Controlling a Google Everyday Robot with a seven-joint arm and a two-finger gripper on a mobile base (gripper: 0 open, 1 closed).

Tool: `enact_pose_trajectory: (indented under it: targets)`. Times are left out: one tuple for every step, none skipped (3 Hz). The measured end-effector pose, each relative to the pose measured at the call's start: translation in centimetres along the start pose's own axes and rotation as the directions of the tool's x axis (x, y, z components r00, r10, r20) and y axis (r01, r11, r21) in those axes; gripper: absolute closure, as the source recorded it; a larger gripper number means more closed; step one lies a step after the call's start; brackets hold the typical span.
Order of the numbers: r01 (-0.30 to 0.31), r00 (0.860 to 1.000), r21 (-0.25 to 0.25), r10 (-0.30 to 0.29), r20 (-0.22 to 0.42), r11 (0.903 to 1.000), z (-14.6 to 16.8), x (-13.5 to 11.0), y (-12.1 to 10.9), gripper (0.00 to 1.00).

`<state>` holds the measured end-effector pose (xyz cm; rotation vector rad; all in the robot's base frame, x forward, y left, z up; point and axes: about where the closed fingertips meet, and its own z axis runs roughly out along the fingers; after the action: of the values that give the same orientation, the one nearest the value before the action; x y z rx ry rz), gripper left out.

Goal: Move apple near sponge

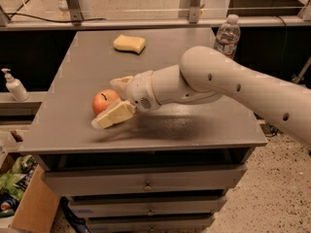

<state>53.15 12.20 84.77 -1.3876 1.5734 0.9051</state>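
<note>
The red-orange apple sits on the grey table near its front left. My gripper is open around it: one cream finger lies in front of the apple, the other behind it, so the apple sits between them. I cannot tell if the fingers touch it. The pale yellow sponge lies flat at the table's far side, well behind the apple.
A clear plastic water bottle stands at the table's far right edge. A soap dispenser stands on a ledge to the left. Drawers sit under the tabletop. A cardboard box is on the floor at the left.
</note>
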Motion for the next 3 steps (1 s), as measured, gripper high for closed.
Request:
enact_pose_trajectory:
  targets:
    - [-0.017, 1.000, 0.000, 0.017, 0.011, 0.9998, 0.7, 0.3, 0.2, 0.41]
    - [-0.034, 0.999, 0.021, 0.034, 0.016, 0.9992, 0.2, 0.7, -0.2, 0.64]
    - [-0.031, 0.999, 0.076, 0.030, 0.021, 0.9966, -1.6, 0.5, -2.2, 0.87]
